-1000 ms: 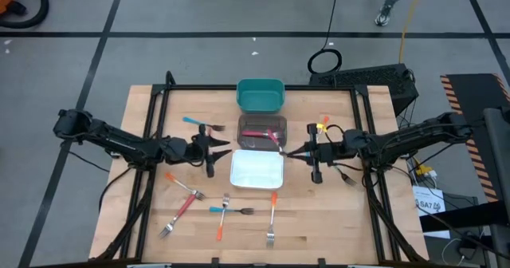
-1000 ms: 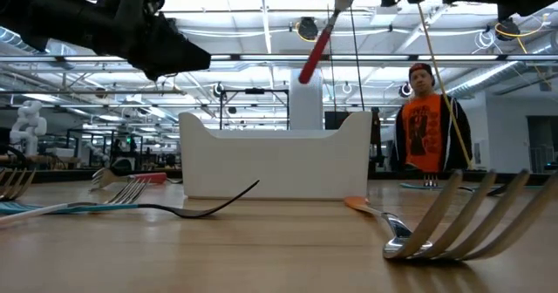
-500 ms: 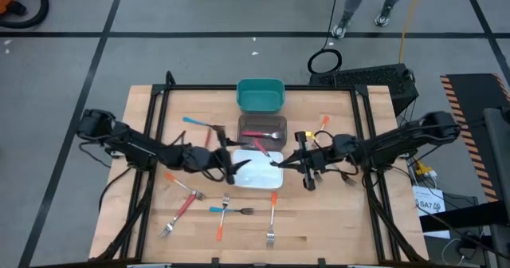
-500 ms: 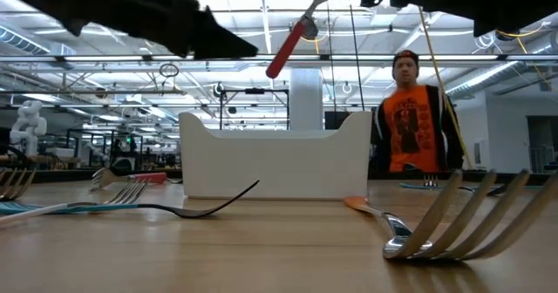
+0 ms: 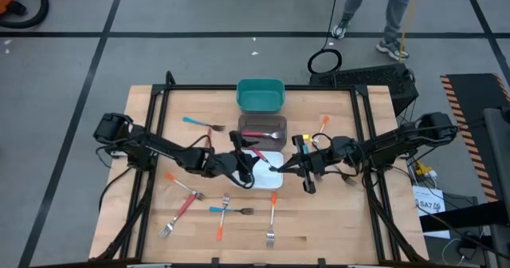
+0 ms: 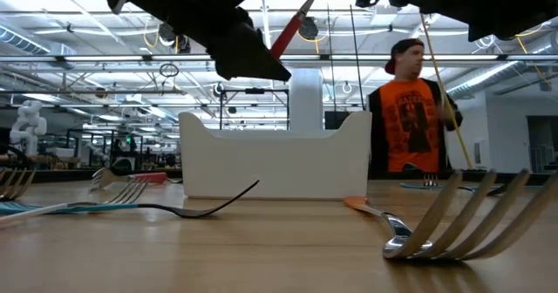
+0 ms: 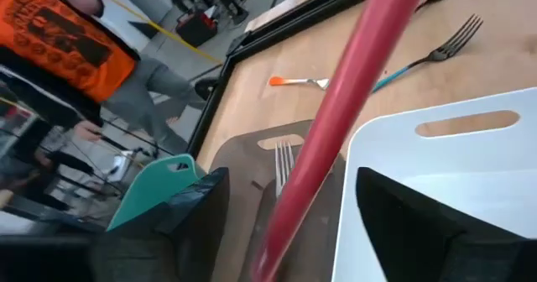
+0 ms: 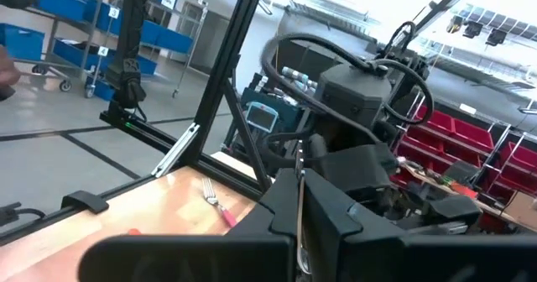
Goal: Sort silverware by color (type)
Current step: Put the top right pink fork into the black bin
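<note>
- The right tool point(image 5: 275, 168) is pressed together on the metal head of a red-handled fork point(image 5: 260, 150), held in the air over the white bin point(image 5: 275, 180); the handle slants away from it toward the other arm.
- The left tool point(image 5: 252, 163) stands spread with that red handle point(image 7: 336, 122) running between its two fingers, not yet pinched, so this looks like a hand-over between the arms.
- Risk: if the right tool lets go before the left one has pinched the handle, the fork drops into the white bin just below, likely the wrong place, since a red fork already lies in the dark bin point(image 5: 275, 125) just beyond.
- Risk: the handle is thin and smooth; a pinch far off its middle could let it swing or slip.
- Risk: the two tools sit close together and could knock each other; how near the fingers are to touching I cannot quite tell.
- Farther out, the other forks lie scattered on the table point(image 5: 335, 220), among them an orange one point(image 5: 272, 212) and a blue one point(image 5: 195, 122); the teal bin point(image 5: 260, 94) sits beyond the dark one.
</note>
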Motion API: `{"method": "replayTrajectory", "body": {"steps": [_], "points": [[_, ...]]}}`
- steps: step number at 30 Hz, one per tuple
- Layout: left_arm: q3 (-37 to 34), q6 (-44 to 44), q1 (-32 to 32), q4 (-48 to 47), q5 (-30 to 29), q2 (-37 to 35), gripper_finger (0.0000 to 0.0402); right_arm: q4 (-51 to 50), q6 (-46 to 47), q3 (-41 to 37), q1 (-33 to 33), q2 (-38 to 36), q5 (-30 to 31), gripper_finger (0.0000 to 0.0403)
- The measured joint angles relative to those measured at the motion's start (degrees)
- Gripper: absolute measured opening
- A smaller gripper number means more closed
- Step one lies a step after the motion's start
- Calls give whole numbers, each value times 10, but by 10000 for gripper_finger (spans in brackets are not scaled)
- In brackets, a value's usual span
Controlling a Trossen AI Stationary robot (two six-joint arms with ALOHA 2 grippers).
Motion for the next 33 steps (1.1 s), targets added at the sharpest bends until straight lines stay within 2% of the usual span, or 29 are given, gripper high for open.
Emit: {"method": "replayTrajectory", "body": {"steps": [9, 24, 33], "points": [[7, 17, -18, -11, -51, 4, 137, 2, -5, 0, 0, 0, 1, 1], [7, 19, -24, -30, -79, 2, 119, 2, -7, 0, -5, -1, 4, 1], [7, 30, -29, -31, -81, 2, 58, -4, -4, 0, -9, -1, 3, 2]]}}
